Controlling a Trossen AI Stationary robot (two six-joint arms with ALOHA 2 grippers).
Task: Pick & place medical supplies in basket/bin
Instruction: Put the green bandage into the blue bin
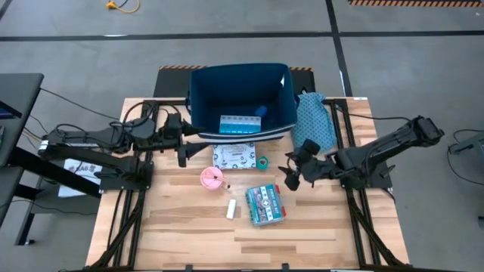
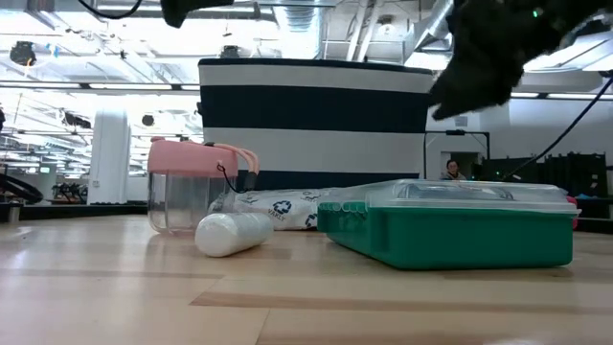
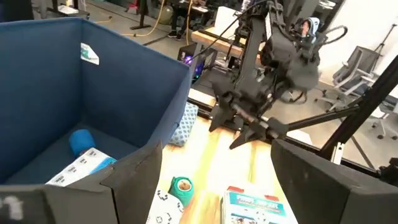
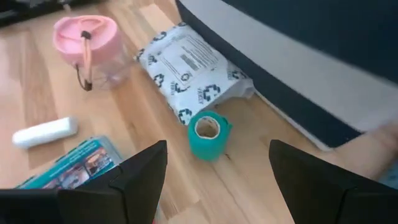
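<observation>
The navy bin [image 1: 203, 91] stands at the table's far middle, with a light-blue pill organizer [image 1: 238, 125] and a blue roll [image 1: 261, 111] on its floor. In front of it on the table lie a white printed packet [image 4: 189, 71], a green roll [image 4: 208, 134], a pink-lidded clear cup [image 4: 90, 43], a white stick [image 4: 45, 132] and a teal box [image 1: 265, 204]. My left gripper [image 1: 189, 151] hovers open by the bin's near left corner. My right gripper [image 1: 291, 174] hangs open just right of the green roll, tipped down toward it, nothing between its fingers.
A teal patterned fabric pouch [image 1: 312, 125] lies against the bin's right side, close behind my right gripper. Bare wood stretches along the table's near edge [image 1: 242, 249]. Black arm frames stand at both table sides.
</observation>
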